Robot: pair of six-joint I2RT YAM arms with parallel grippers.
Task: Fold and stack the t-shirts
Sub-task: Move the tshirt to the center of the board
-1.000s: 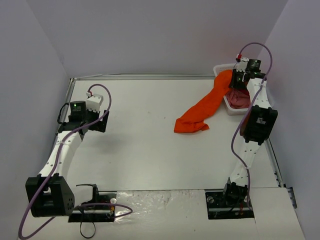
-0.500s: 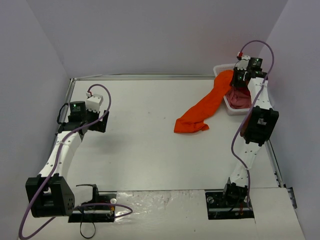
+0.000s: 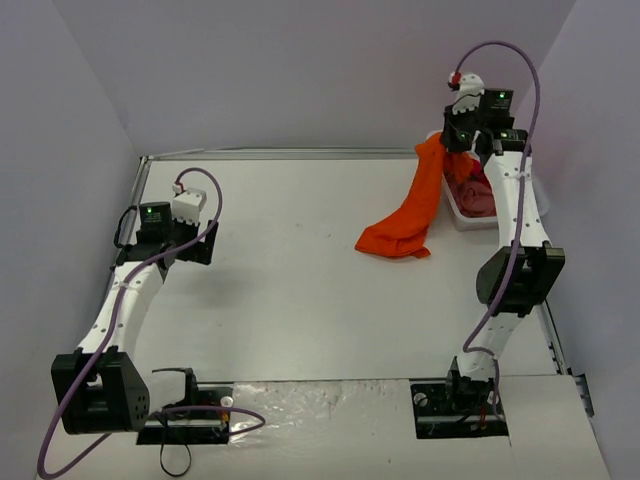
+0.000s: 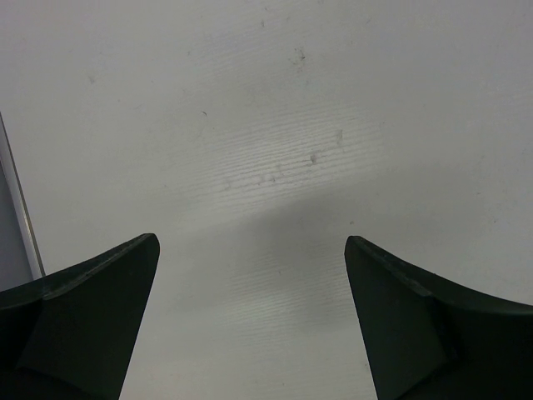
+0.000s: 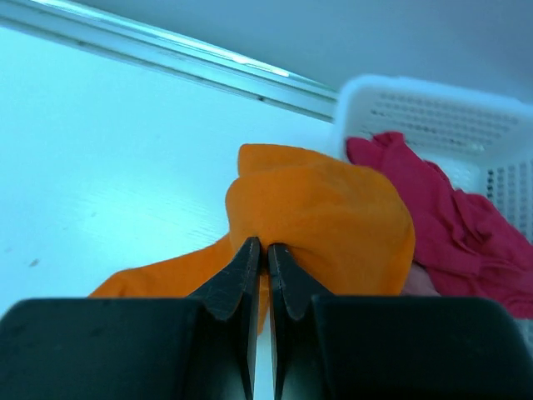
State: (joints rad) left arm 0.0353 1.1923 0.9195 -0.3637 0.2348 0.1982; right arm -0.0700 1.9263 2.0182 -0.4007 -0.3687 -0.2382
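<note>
Top view: right claw [image 3: 452, 140] is holding the orange shirt [image 3: 410, 215] up by one end beside the basket [image 3: 462, 220]; its other end is lying bunched on the desk [image 3: 280, 290]. Left claw [image 3: 198, 248] is hanging well apart.
Left wrist: left claw [image 4: 250, 242] is gaping wide, gripping nothing.
Right wrist: right claw [image 5: 265, 250] is clenching orange shirt [image 5: 333, 208]; red shirt [image 5: 450, 217] is lying in the basket [image 5: 433, 108].

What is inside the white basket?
A crimson shirt and a pink one lie crumpled in the basket. Whatever is beneath them is covered. The orange shirt hangs from the shut right gripper, trailing onto the table.
</note>
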